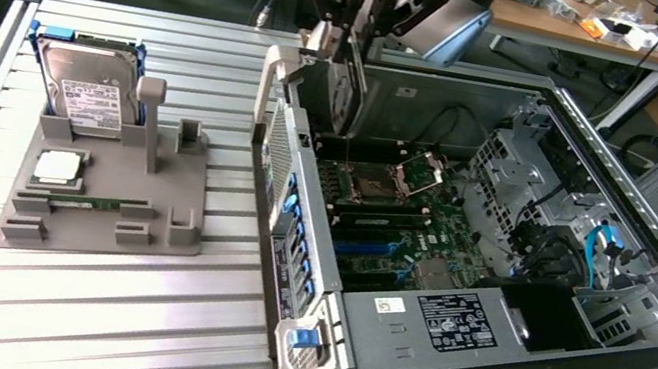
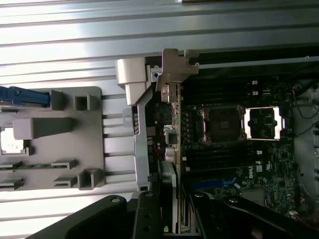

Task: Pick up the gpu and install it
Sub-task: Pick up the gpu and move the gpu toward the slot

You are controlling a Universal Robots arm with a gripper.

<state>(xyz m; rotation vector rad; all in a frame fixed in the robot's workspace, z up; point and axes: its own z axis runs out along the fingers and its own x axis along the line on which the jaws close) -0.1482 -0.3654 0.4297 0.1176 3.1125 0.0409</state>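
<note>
The gripper (image 1: 355, 37) is closed on the gpu (image 1: 325, 92), holding it upright above the case (image 1: 284, 167) by its rear wall. Pickup is done. The gpu is not yet seated in the motherboard (image 1: 409, 229)

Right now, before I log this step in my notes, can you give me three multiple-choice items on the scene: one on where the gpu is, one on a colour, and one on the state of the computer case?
1. Where is the gpu?
A) on the gray fixture
B) in the gripper, over the computer case
C) flat on the slatted table

2. What colour is the carrier behind the hard drive?
A) blue
B) red
C) yellow

3. How is the computer case?
A) side panel shut
B) open, motherboard showing
C) wrapped in plastic

Answers:
1 B, the gripper clamps the card edge-on over the case.
2 A, blue plastic shows behind the drive.
3 B, the motherboard lies bare.
</note>
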